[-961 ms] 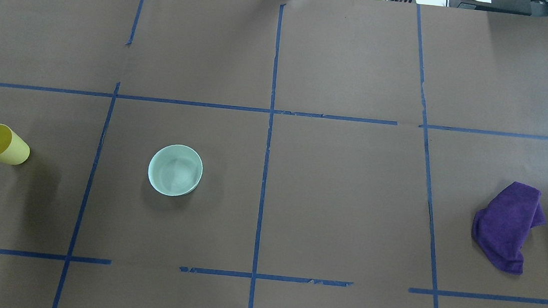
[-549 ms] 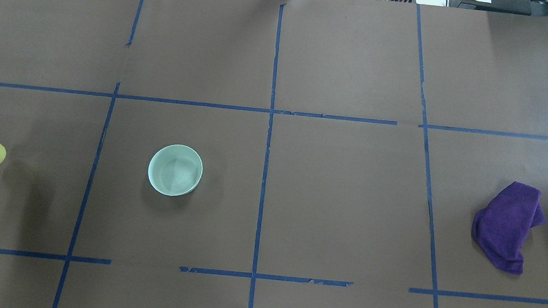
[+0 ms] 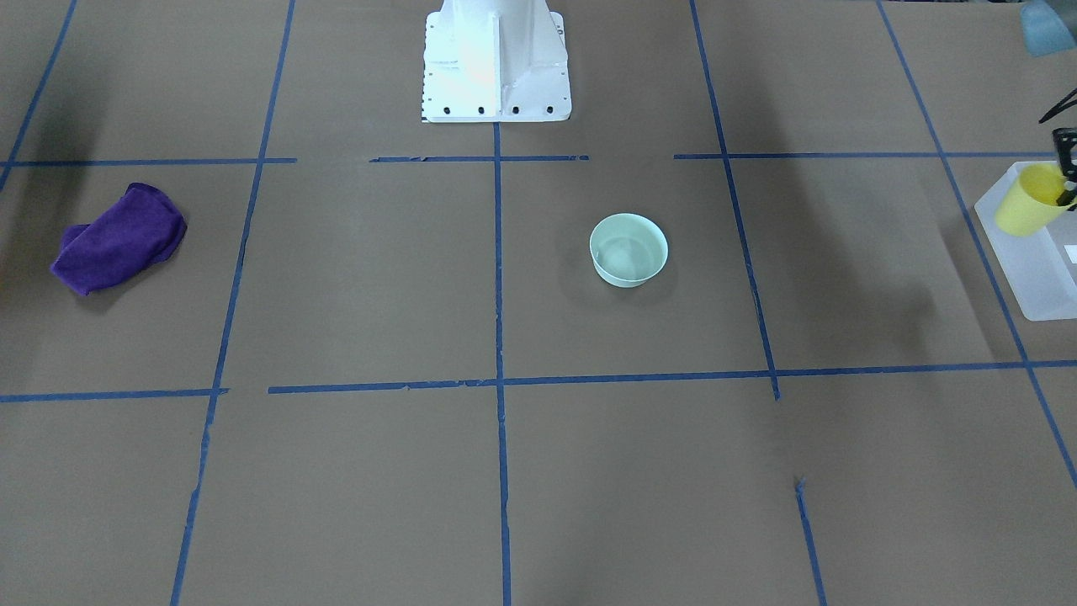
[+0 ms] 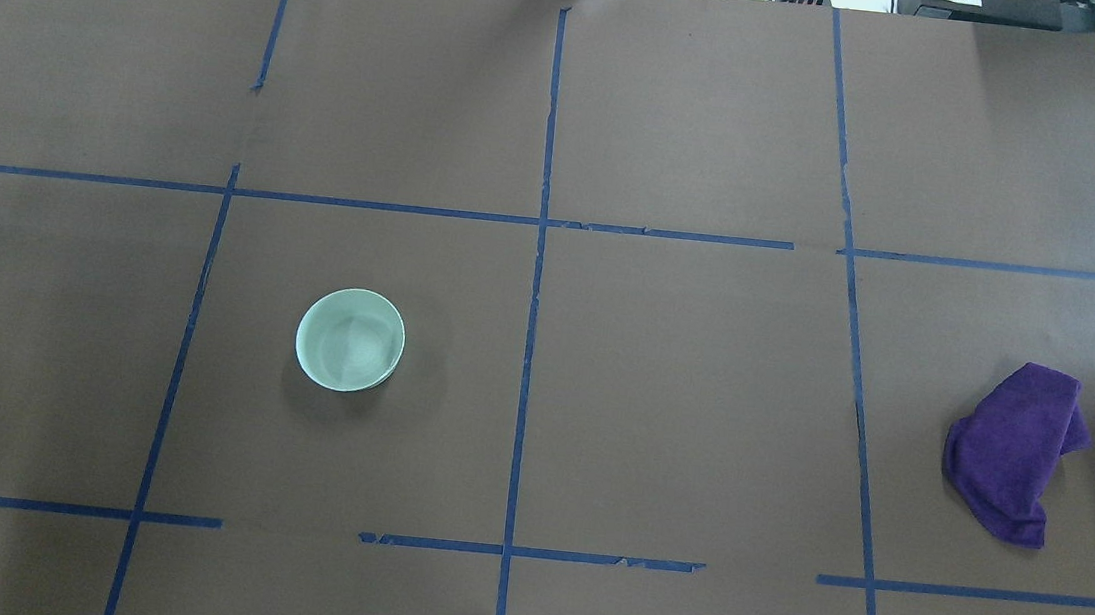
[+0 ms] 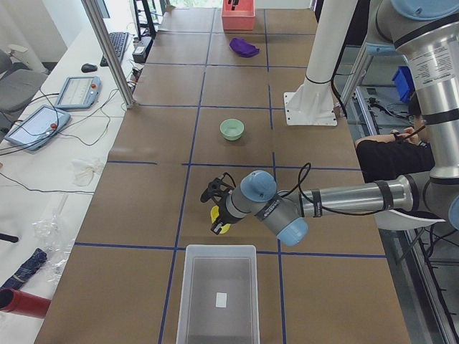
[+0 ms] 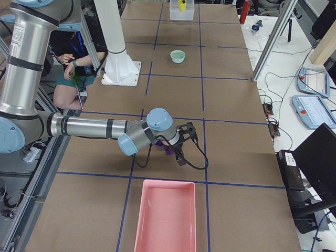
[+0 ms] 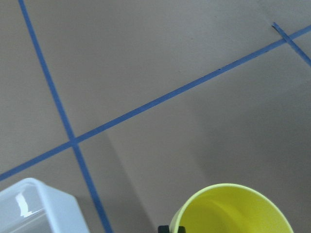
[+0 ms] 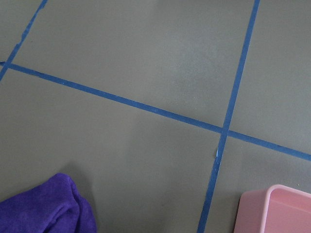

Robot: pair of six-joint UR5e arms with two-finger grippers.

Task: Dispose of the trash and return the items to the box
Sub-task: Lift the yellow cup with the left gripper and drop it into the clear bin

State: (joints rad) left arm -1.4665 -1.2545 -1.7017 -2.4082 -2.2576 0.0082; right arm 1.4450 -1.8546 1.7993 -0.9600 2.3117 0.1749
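Note:
My left gripper [image 3: 1065, 187] is shut on the rim of the yellow cup [image 3: 1026, 202] and holds it tilted in the air, just short of the end wall of the frosted-white box [image 3: 1033, 268]. The cup [image 7: 232, 209] and a corner of the box [image 7: 34, 206] show in the left wrist view. Both are out of the overhead view. The mint-green bowl [image 4: 350, 340] stands upright and empty on the table. My right gripper [image 6: 180, 150] hovers over a purple cloth [image 6: 168, 150]; I cannot tell whether it is open or shut.
The purple cloth [image 4: 1016, 450] lies crumpled at the table's right. A pink bin [image 6: 165, 215] stands at the table's right end, and its corner [image 8: 274, 208] shows in the right wrist view. The robot's base [image 3: 495, 59] stands at the near edge.
The yellow cup and my left gripper have moved left and out of the overhead view. The bowl and the cloth have not moved.

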